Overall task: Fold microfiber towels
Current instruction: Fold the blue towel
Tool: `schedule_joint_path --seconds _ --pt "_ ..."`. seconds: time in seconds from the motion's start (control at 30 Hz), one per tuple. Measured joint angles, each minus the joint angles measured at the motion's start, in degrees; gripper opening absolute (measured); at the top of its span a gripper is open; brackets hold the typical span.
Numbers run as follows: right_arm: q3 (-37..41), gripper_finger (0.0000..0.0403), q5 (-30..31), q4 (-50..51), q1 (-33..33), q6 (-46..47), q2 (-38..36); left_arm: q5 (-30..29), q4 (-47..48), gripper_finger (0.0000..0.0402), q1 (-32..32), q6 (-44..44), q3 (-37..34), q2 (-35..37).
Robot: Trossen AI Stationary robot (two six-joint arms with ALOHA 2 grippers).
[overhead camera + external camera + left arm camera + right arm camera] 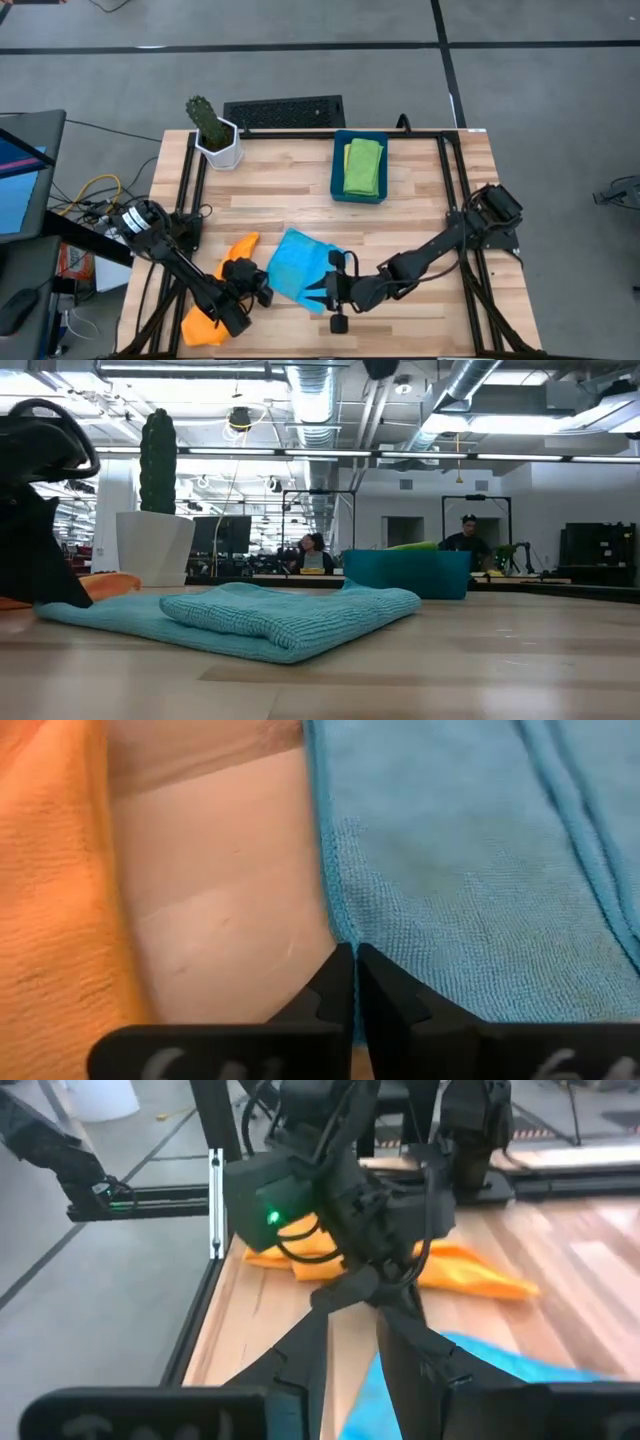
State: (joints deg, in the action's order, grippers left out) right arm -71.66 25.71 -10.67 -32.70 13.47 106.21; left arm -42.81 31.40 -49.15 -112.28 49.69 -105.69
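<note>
My left hand (354, 982) is pinched closed on the light blue towel's (298, 268) edge, beside the orange towel (215, 310); my right hand (322, 296) sits part-open over the blue towel's other edge.

Open wood stretches across the middle of the surface (290, 195), between the potted cactus (213, 133) at the far left and the dark blue bin (360, 168) at the far centre. Nearer, passage narrows: the left gripper (265, 296) and right gripper (318, 295) crowd the light blue towel (298, 264), with the orange towel (238, 248) bunched just left.
</note>
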Motion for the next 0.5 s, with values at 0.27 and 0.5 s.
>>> schedule_joint_path --seconds 0.27,0.5 --pt "7.29 0.0116 3.93 -9.32 -1.99 4.58 2.89 2.51 3.52 0.0000 2.51 7.24 2.70 4.63" --pt "8.86 0.0116 5.70 -15.40 -1.65 12.25 12.46 4.43 2.96 0.0000 4.36 16.95 6.60 4.74"
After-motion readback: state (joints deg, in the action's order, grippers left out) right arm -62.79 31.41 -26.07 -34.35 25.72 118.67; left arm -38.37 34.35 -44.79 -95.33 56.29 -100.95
